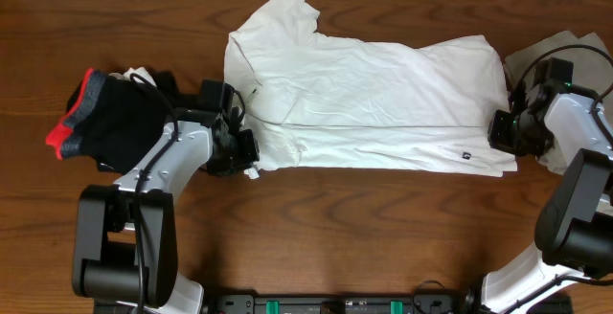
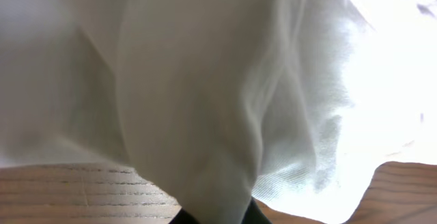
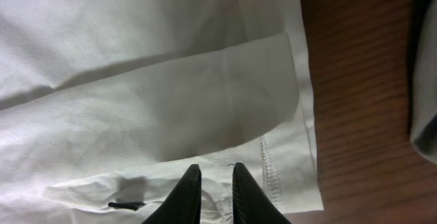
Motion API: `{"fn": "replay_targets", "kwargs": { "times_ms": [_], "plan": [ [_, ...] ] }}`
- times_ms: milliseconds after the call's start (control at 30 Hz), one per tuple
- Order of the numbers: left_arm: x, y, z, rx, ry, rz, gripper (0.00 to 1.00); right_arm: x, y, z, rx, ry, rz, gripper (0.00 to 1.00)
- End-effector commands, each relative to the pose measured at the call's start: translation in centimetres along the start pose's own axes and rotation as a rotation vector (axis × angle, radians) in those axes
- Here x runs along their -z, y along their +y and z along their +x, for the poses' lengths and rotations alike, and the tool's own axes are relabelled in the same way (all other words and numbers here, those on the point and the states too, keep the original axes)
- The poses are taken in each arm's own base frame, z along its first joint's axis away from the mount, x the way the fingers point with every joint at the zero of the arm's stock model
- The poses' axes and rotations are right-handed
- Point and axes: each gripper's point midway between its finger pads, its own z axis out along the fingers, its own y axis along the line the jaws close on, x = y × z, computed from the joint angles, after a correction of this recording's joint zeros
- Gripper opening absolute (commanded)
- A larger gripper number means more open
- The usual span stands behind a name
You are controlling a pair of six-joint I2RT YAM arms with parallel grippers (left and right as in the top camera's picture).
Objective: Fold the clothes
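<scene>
The clothes, a white T-shirt, lie spread across the table with the collar end at the left and the hem at the right. A small black logo patch sits near the hem. My left gripper is at the shirt's lower left corner. In the left wrist view white cloth fills the frame and runs down between the dark fingertips, which are shut on it. My right gripper is at the hem edge. There its fingers stand close together with nothing in the gap, next to the patch.
A black garment with red trim is heaped at the left, behind my left arm. A pale grey cloth lies at the far right, seen also as a grey edge. Bare wooden table stretches along the front.
</scene>
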Motion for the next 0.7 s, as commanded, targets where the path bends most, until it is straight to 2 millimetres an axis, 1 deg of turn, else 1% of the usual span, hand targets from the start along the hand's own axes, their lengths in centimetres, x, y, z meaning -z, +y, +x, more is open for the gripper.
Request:
{"fn": "replay_targets", "kwargs": {
  "times_ms": [0, 67, 133, 167, 233, 300, 367, 400, 433, 467, 567, 600, 667],
  "plan": [
    [0.4, -0.6, 0.5, 0.0, 0.026, 0.034, 0.06, 0.3, 0.3, 0.0, 0.01, -0.01, -0.007, 0.15],
    [1.9, -2.4, 0.8, -0.006, 0.04, 0.118, 0.06, 0.3, 0.3, 0.0, 0.01, -0.011, -0.007, 0.15],
    [4.2, -5.1, 0.3, -0.041, 0.015, 0.243, 0.06, 0.3, 0.3, -0.1, 0.01, -0.012, -0.007, 0.15],
    [5.5, -6.4, -0.3, -0.065, -0.023, 0.298, 0.06, 0.3, 0.3, -0.1, 0.01, -0.012, -0.007, 0.15],
    [7.7, -8.2, -1.9, -0.119, -0.127, 0.371, 0.06, 0.3, 0.3, -0.1, 0.009, -0.011, -0.007, 0.15],
    [9.5, -9.3, -3.7, -0.162, -0.236, 0.412, 0.06, 0.3, 0.3, -0.1, 0.009, -0.011, -0.007, 0.15],
    [10.4, -10.1, -5.1, -0.192, -0.31, 0.436, 0.06, 0.3, 0.3, -0.1, 0.009, -0.011, -0.007, 0.15],
    [10.6, -10.3, -5.8, -0.203, -0.34, 0.443, 0.07, 0.3, 0.3, -0.1, 0.009, -0.011, -0.007, 0.15],
    [10.4, -10.2, -6.3, -0.2, -0.359, 0.431, 0.1, 0.3, 0.3, 0.0, 0.01, -0.011, -0.007, 0.15],
    [10.1, -10.0, -6.7, -0.192, -0.368, 0.414, 0.11, 0.3, 0.3, 0.0, 0.01, -0.011, -0.007, 0.15],
    [8.3, -9.3, -7.0, -0.171, -0.336, 0.384, 0.13, 0.3, 0.3, 0.0, 0.01, -0.011, -0.007, 0.15],
    [7.6, -9.1, -7.0, -0.164, -0.317, 0.378, 0.21, 0.3, 0.3, 0.0, 0.01, -0.011, -0.007, 0.15],
    [5.8, -8.6, -6.8, -0.146, -0.271, 0.362, 0.42, 0.3, 0.3, 0.0, 0.01, -0.011, -0.007, 0.15]
  ]
}}
